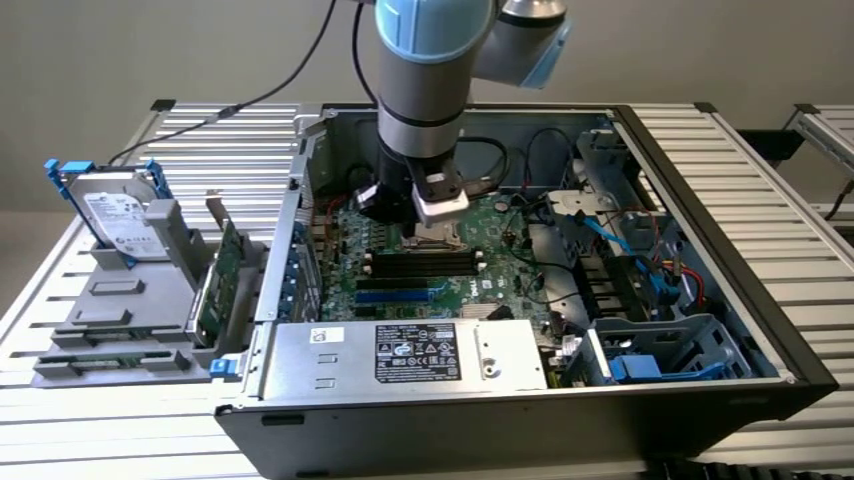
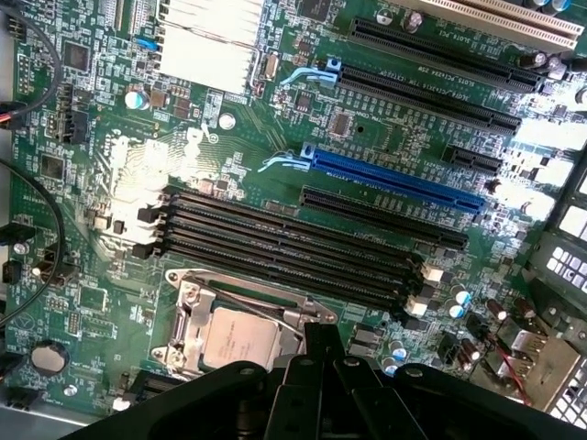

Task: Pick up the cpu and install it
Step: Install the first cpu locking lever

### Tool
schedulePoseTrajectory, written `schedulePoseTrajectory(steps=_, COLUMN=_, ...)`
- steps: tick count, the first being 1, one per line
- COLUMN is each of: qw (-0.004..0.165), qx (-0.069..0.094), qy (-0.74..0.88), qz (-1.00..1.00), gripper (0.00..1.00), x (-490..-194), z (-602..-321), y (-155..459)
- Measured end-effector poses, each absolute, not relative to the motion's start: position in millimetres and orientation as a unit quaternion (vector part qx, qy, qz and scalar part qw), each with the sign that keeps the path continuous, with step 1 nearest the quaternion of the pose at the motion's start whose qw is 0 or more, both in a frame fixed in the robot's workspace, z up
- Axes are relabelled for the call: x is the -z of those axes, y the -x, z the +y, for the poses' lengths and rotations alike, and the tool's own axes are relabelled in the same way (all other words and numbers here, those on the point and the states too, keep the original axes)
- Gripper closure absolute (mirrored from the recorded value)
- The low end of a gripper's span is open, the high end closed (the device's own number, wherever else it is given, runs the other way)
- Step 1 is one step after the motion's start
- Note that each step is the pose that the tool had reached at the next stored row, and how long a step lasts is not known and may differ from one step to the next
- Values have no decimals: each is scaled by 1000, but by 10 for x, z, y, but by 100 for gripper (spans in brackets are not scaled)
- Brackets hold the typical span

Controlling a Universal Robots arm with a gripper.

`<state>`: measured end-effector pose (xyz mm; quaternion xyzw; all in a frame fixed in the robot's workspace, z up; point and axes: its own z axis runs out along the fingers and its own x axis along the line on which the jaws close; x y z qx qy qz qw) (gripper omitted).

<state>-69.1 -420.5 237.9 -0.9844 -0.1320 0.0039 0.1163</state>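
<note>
Down inside the open computer case [image 1: 694, 290], the hand [image 1: 430, 215] is hovering with its fingers fully closed and gripping nothing, while the cpu [image 2: 240, 339] is sitting flat in its socket [image 2: 188, 321] directly beneath it, just beside the black memory slots [image 2: 293, 247].

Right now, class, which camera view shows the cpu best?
The wrist view: the cpu lies in its socket beside the black memory slots, its silver top plain. In the exterior view the arm covers most of that spot.
</note>
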Motion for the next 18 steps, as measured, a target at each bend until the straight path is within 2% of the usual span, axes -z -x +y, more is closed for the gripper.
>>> schedulePoseTrajectory(steps=18, qw=113, qx=-4, qy=985, qz=-132, gripper=89, x=-2204, z=-4177, y=775)
